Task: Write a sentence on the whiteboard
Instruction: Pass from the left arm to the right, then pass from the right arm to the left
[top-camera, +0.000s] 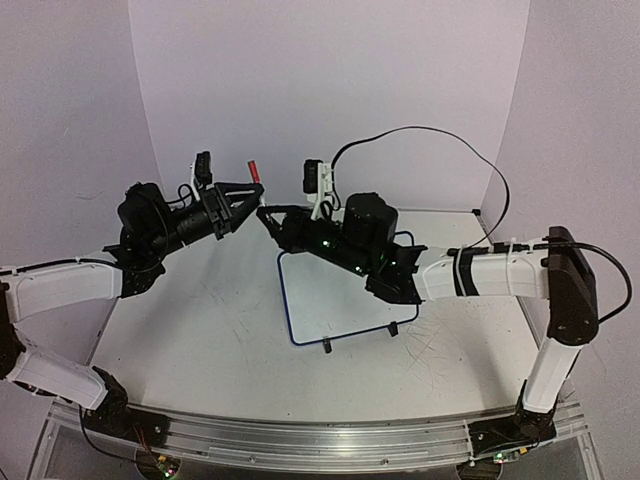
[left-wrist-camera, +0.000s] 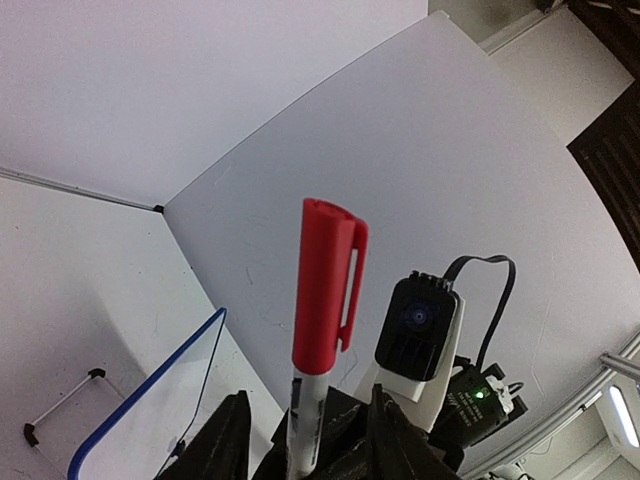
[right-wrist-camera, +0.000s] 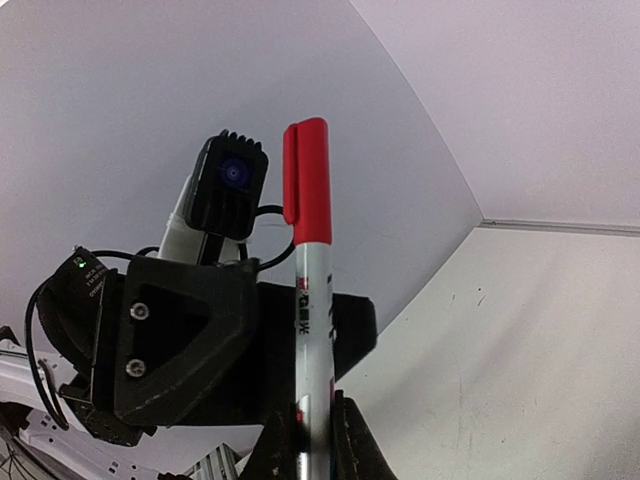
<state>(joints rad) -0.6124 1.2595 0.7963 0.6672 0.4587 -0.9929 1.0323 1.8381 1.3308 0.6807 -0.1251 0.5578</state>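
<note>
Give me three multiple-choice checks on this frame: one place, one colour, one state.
1. Where is the marker? A) lying on the whiteboard B) in a pen cup C) raised in the air
2. Its cap colour? A) red B) blue C) black
3. Right hand state? A) open, empty B) shut on the marker C) out of view
Answers: 1 C, the top view shows it up off the whiteboard; 2 A, the cap is red in both wrist views; 3 B, its fingers pinch the barrel.
</note>
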